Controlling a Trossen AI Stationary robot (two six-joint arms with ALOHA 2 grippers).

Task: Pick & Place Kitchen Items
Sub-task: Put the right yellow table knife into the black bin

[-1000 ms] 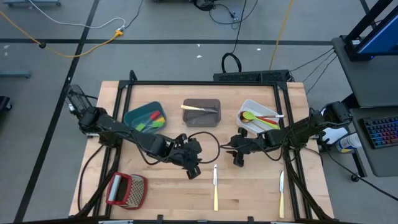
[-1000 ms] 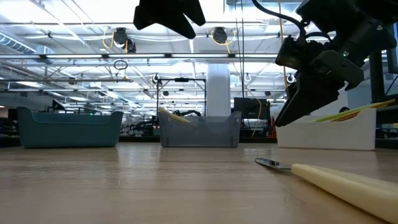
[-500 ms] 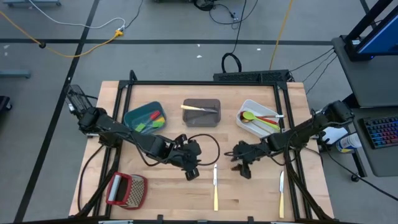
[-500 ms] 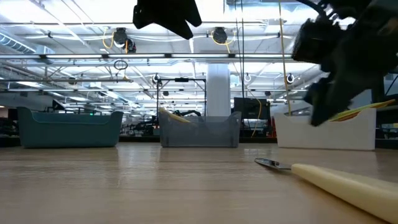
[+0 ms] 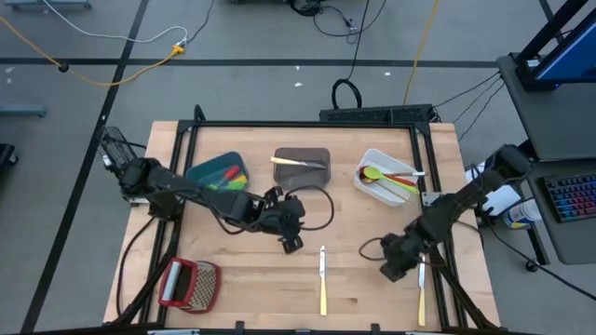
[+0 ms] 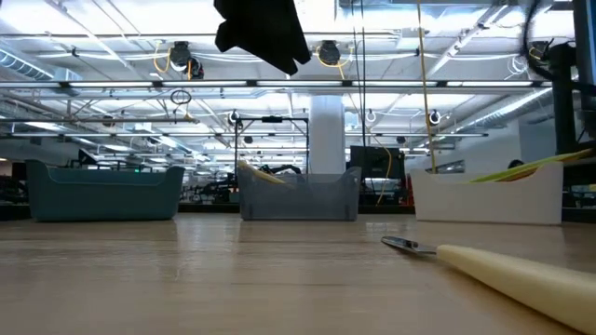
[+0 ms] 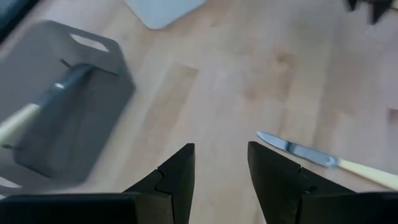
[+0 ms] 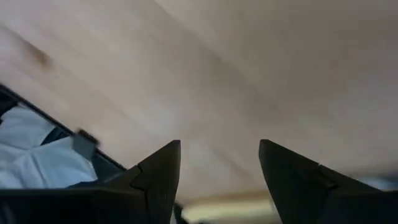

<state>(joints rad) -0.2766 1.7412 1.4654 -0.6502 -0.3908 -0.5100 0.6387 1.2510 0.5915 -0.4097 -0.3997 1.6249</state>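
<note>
Two cream-handled knives, centre (image 5: 322, 279) and right (image 5: 421, 287), lie flat near the bench (image 5: 251, 279) front; light, stiff, slippery, best pinched mid-handle; right hand (image 5: 393, 268), open, beside the right one; left hand (image 5: 291, 241) open, empty.

Pale matt wooden table (image 5: 251, 279); knife (image 7: 323, 163) with shiny metal blade, cream handle.

No readable text, labels or numbers anywhere (perhaps signage too distant)
</note>
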